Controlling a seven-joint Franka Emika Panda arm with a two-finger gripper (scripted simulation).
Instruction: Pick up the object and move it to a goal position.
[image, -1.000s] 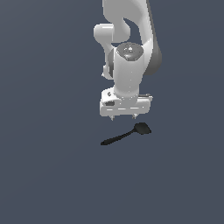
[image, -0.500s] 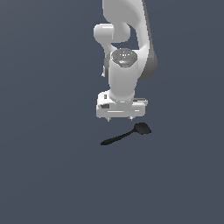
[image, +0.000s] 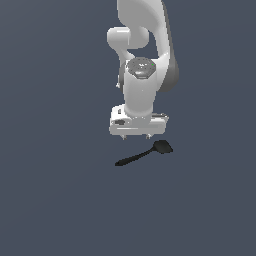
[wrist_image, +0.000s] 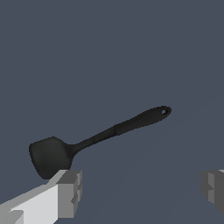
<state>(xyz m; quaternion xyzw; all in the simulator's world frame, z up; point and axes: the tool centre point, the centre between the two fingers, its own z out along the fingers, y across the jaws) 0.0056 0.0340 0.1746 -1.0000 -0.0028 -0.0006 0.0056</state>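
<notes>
- Gripper (image: 135, 136), jaws spread wide and empty, has dropped closer to the floor over the past second.
- Spatula (image: 143, 155) lies flat just beside it, not yet between the jaws; pickup is still ahead.
- Wrist view alone shows the handle's hanging hole; exterior view shows the arm.

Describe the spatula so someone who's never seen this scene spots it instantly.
Find the white robot arm hanging over the plain grey-blue floor; its gripper points down with jaws apart. Just below it lies the spatula, the only loose item: black, a thin tapered handle with a small hole at its end, and a flat squarish head toward the exterior view's right.
</notes>
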